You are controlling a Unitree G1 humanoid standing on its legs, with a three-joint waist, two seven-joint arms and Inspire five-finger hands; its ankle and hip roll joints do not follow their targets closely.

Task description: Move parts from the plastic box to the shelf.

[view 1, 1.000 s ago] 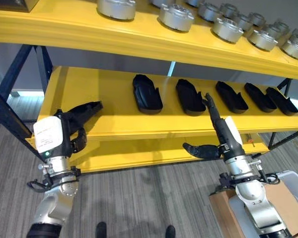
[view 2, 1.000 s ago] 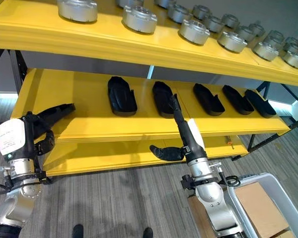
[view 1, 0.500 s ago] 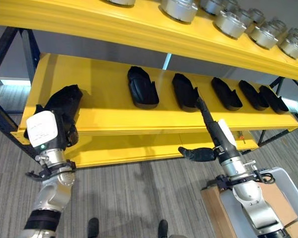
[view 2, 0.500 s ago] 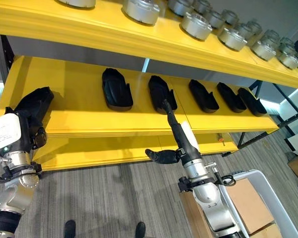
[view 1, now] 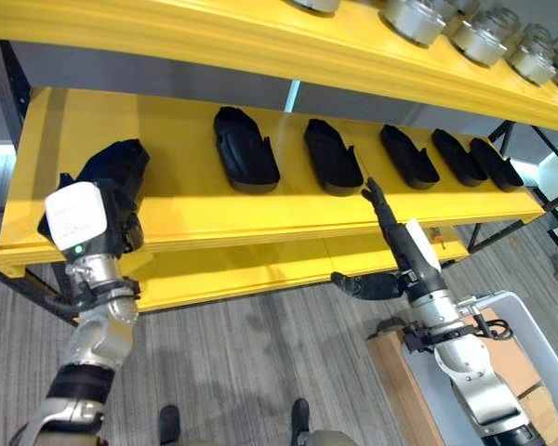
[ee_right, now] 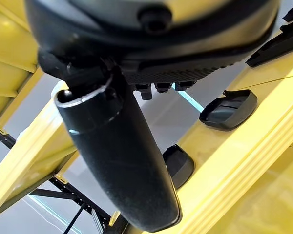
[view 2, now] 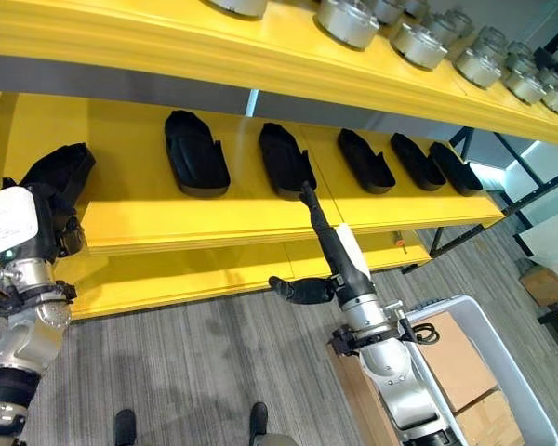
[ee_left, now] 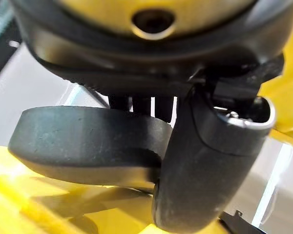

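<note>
Left hand [view 1: 121, 190] is up at the far left end of the middle yellow shelf [view 1: 205, 218], fingers and thumb wrapped round a black moulded part [view 1: 119, 165]; the left wrist view shows the same black part [ee_left: 88, 146] clamped between thumb and fingers, its underside low over the yellow board, contact unclear. Five other black parts already lie in a row on that shelf, nearest one [view 1: 245, 149] well apart from the held one. Right hand [view 1: 391, 228] is empty, fingers straight, pointing up at the shelf's front edge near the second part [view 1: 332, 156], thumb sticking out sideways. Grey plastic box [view 2: 502, 372] sits at the lower right, holding brown cardboard. Top shelf carries silver metal housings [view 1: 418, 19].

Risks, as judgement:
- held part sits close to the shelf's left end and front lip; letting go there could tip it off the edge
- releasing while tilted may leave it rocking
- right fingertips close to the lip could nudge the second part
</note>
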